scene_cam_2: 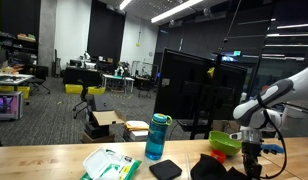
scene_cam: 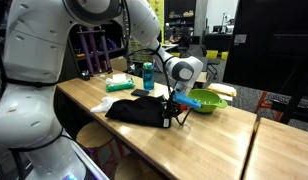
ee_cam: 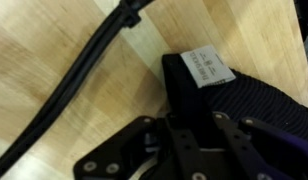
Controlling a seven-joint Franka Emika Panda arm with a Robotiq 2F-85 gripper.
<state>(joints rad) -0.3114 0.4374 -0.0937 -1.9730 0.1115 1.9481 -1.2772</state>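
Observation:
A black cloth (scene_cam: 134, 108) lies crumpled on the wooden table (scene_cam: 209, 145), also seen low in an exterior view (scene_cam_2: 219, 168). My gripper (scene_cam: 166, 122) points down at a slant onto the cloth's edge nearest the green bowl (scene_cam: 206, 101). In the wrist view the cloth (ee_cam: 244, 100) carries a white label (ee_cam: 207, 67). A fold of the cloth runs up between the dark fingers (ee_cam: 144, 135) of the gripper (ee_cam: 194, 135), and the jaws are closing in on that fold.
A blue bottle (scene_cam_2: 156, 138) stands behind the cloth, with a flat black square (scene_cam_2: 166, 169) and a white and green packet (scene_cam_2: 109, 163) beside it. A black cable (ee_cam: 84, 75) crosses the table by the gripper. The green bowl (scene_cam_2: 226, 142) sits close behind it.

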